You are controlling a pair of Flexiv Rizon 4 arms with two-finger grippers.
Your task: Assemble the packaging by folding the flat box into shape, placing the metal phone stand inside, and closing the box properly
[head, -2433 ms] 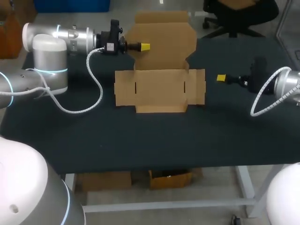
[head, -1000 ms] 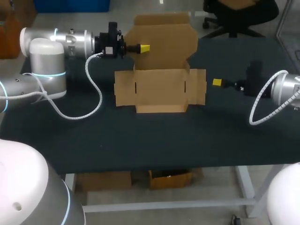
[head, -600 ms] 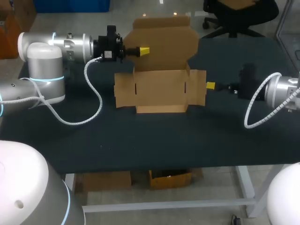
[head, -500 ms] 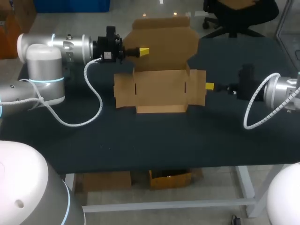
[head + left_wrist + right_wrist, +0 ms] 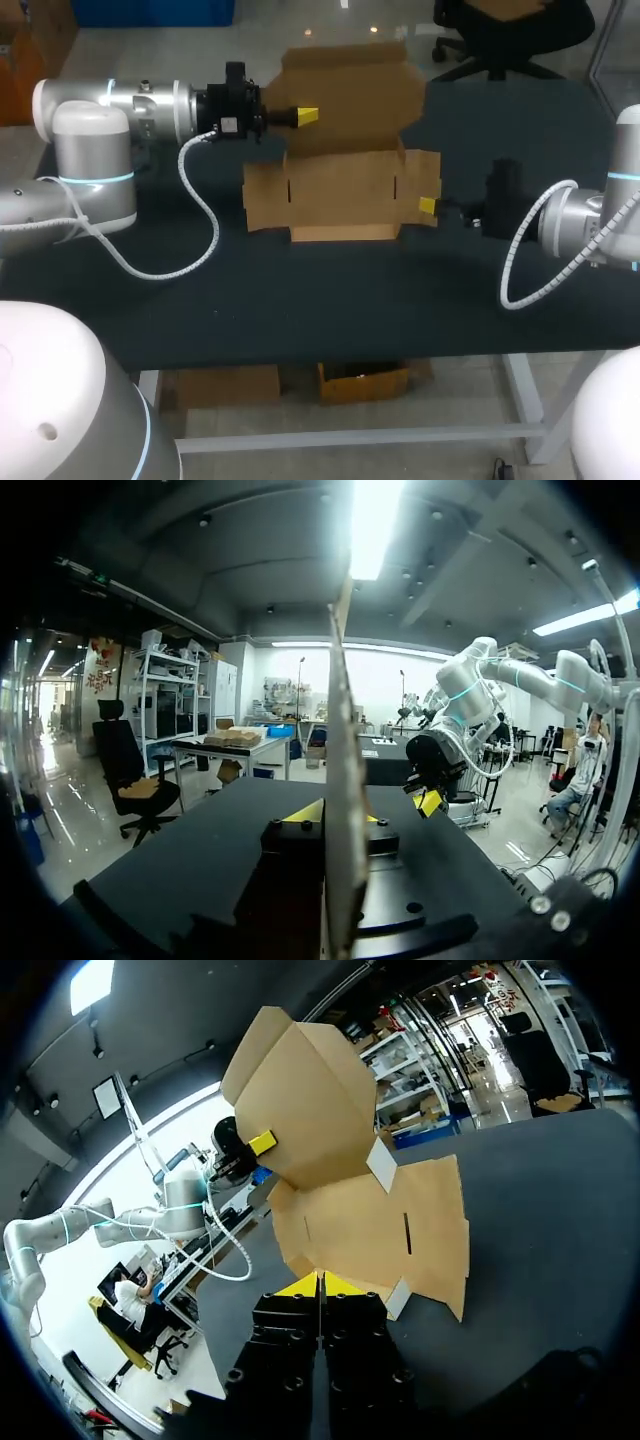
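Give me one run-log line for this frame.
left hand: shut on box lid, lid raised | right hand: shut, tips at right flap

— What carries everything here?
— A table (image 5: pixel 330 290) with a dark, matte top on a pale metal frame (image 5: pixel 523 392).
— And what lies on it?
— One unfolded cardboard box (image 5: pixel 340 195). It sits midway between the left and right edges, nearer the far edge than the near one.
— Is it flat all over?
— Its middle part appears to lie flat on the top. So do the left flap (image 5: pixel 265 195), toward the left edge, and the right flap (image 5: pixel 425 180), toward the right edge. The large rear panel (image 5: pixel 350 90) stands up off the surface on the far-edge side.
— Is it square to the table?
— Its long front edge runs parallel with the near edge.
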